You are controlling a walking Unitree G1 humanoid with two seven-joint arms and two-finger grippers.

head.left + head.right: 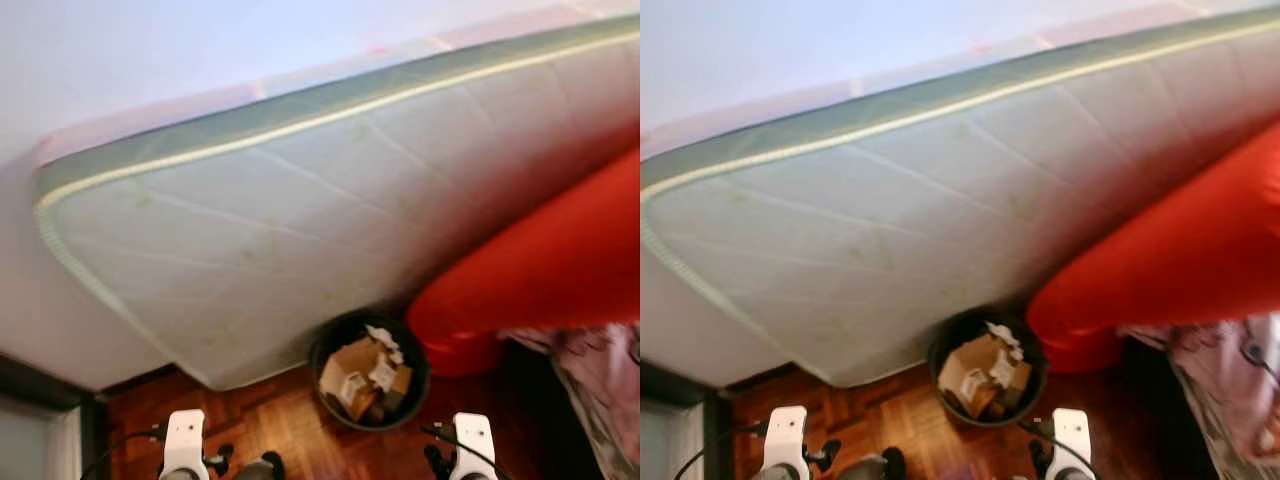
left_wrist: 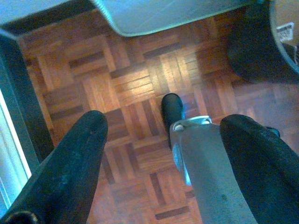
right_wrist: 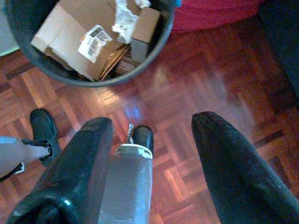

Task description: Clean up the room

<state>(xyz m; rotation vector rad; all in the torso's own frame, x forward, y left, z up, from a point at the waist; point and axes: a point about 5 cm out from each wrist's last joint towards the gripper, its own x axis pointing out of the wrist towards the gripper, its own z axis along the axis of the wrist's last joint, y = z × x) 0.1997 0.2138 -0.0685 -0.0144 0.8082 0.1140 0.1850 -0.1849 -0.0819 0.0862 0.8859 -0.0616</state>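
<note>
**Full bin ahead, both pincers empty**

You are standing over a round black bin [image 1: 370, 372] on the parquet floor [image 3: 201, 88], just ahead and between your arms. It is packed with crumpled cardboard boxes [image 3: 77, 39] and a wad of white paper [image 3: 124, 21]: light, stiff-edged, likely to shift if you tug one piece. The bin's thin rim looks like the best hold; its wall seems smooth and may slip. Behind it a quilted pale mattress [image 1: 300, 210] leans against the wall, soft and bulky, and a glossy red rounded thing [image 1: 540, 270] sits to the far right. Your left pincer [image 2: 163, 154] and right pincer [image 3: 152, 154] hang low, fingers spread wide, holding nothing.
</note>
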